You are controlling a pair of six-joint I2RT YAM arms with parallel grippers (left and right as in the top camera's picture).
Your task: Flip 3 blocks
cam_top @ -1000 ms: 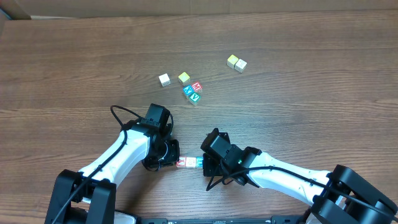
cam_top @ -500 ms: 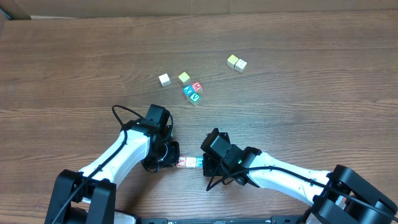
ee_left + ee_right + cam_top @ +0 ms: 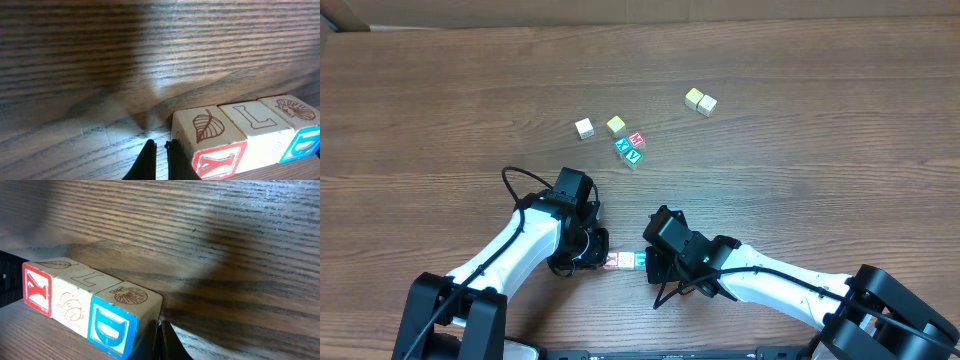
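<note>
Three blocks [image 3: 623, 261] sat touching in a row near the tabletop's [image 3: 800, 170] front edge: the Y block [image 3: 37, 287] lettered red, the L block [image 3: 75, 305] outlined, the D block [image 3: 111, 326] blue. Nothing had visibly shifted since a second earlier. The row's long axis ran left to right between the left jaws and right jaws, both pinched shut and empty.

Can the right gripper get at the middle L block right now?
Probably not sideways: the D block sits between the shut right gripper and the L block. Only from above looks free.
</note>
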